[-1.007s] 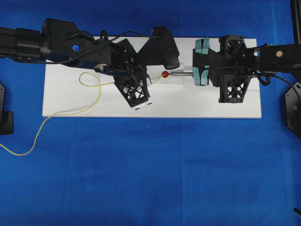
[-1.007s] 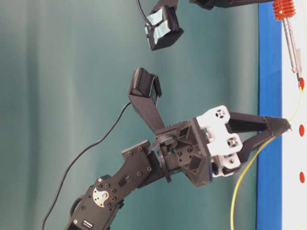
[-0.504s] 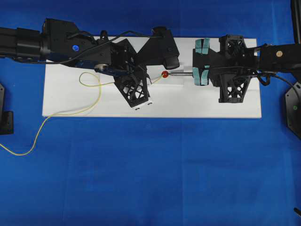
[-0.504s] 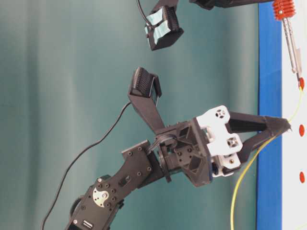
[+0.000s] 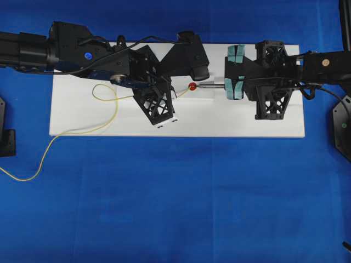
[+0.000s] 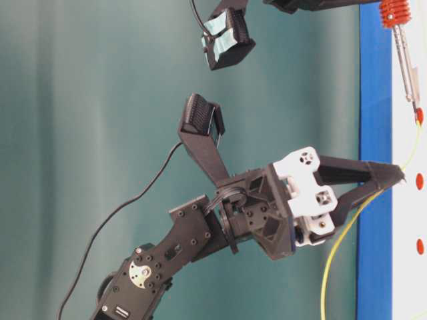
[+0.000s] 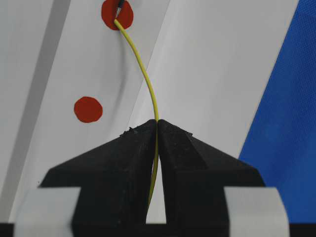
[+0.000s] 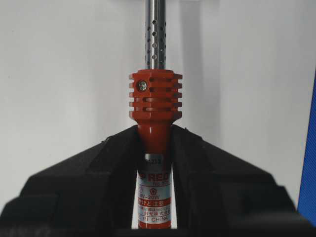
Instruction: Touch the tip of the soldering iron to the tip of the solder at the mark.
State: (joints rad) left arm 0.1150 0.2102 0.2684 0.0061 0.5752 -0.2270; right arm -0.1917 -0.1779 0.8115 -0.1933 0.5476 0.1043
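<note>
The soldering iron (image 8: 155, 98) has an orange-red ribbed collar and a perforated metal shaft. My right gripper (image 8: 155, 129) is shut on its body just behind the collar. The shaft (image 5: 211, 85) points left to a red mark (image 5: 192, 86) on the white board. The solder (image 7: 148, 84) is a thin yellow wire pinched between my left gripper's (image 7: 157, 121) shut fingertips. It arcs up to the mark (image 7: 117, 14), where its end meets the iron's dark tip. The rest of the solder (image 5: 109, 118) loops off the board's left side.
A white board (image 5: 82, 109) lies on a blue cloth (image 5: 175, 197). Another red dot (image 7: 88, 109) sits near the used one, and two more dots (image 6: 419, 181) show at table level. The iron's black cord trails off to the right.
</note>
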